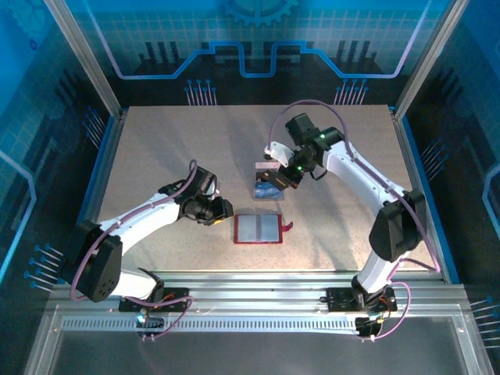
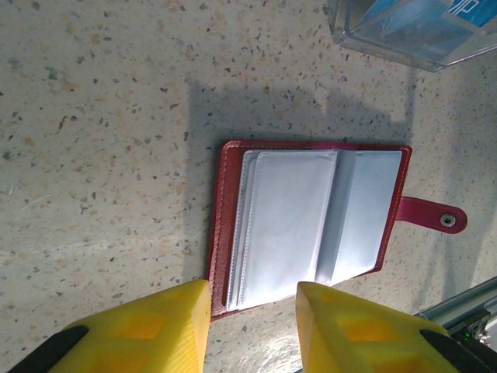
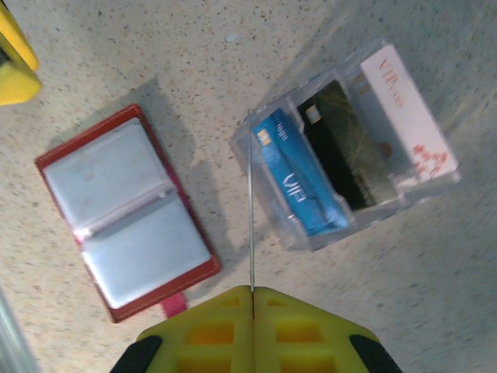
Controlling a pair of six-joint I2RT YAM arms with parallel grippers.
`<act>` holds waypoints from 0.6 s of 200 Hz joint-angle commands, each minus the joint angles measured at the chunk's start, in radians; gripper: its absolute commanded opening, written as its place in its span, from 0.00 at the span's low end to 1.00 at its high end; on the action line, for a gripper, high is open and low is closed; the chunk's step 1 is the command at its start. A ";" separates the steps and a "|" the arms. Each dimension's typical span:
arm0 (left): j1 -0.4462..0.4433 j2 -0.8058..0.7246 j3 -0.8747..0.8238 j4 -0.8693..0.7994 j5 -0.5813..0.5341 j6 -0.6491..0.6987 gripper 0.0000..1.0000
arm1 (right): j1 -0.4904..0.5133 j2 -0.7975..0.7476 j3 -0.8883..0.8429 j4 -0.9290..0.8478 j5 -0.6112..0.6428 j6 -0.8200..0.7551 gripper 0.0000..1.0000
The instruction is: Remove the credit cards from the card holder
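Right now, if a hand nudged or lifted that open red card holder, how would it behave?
The card holder lies open and flat on the table, so it would probably slide, not tip. It looks thin and empty, so likely light. Hinged at a soft middle fold, it would probably flop shut if lifted by one edge.

"VIP" printed on pale pinkish card [image 3: 404,116].

Robot lab test cell
A speckled beige tabletop [image 1: 156,148] sits inside a silver aluminium-extrusion frame [image 1: 250,285], walled by blue circuit-patterned panels [image 1: 156,31].
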 commanded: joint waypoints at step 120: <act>0.044 0.035 0.031 -0.020 0.008 0.044 0.35 | 0.009 0.339 0.393 -0.213 0.136 -0.402 0.00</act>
